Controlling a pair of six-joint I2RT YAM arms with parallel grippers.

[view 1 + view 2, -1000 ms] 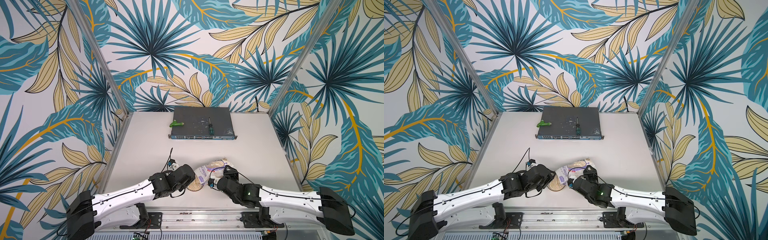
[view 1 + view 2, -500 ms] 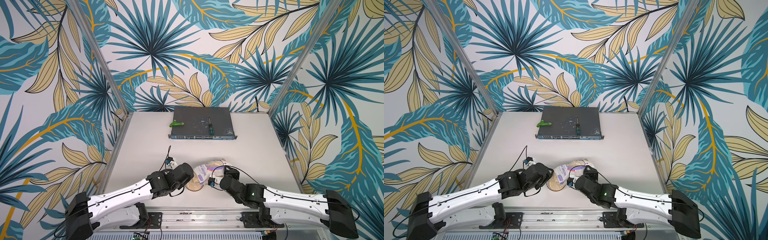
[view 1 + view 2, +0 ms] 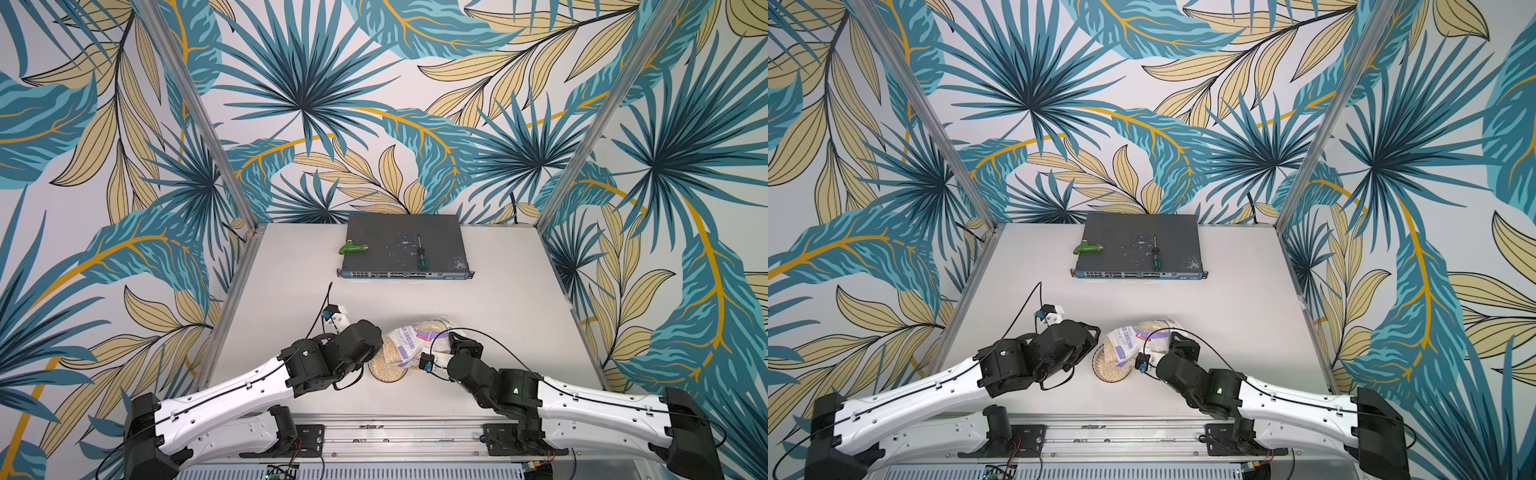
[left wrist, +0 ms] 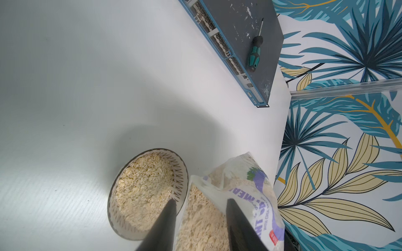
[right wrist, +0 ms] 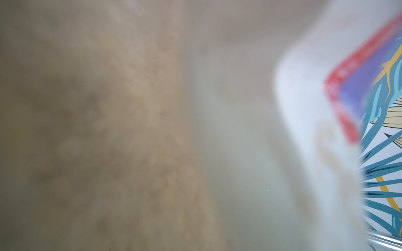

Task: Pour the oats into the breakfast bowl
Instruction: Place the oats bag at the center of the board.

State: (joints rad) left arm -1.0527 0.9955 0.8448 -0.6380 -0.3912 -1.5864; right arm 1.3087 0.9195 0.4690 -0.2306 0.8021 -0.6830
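Pouch (image 3: 409, 340) slants mouth-down at the bowl (image 4: 181, 173) rim, its long axis running from right gripper (image 3: 455, 343) to left gripper (image 4: 201, 202). Left's empty, clear of the pouch. Right's grip, can't tell.

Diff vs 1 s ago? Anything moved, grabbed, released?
Left end effector drifted slightly toward the table's far side; the right arm's elbow swung outward. Nothing grabbed or released: the right end effector keeps holding the oats pouch, tilted over the bowl. Bowl, network switch, screwdriver unchanged.
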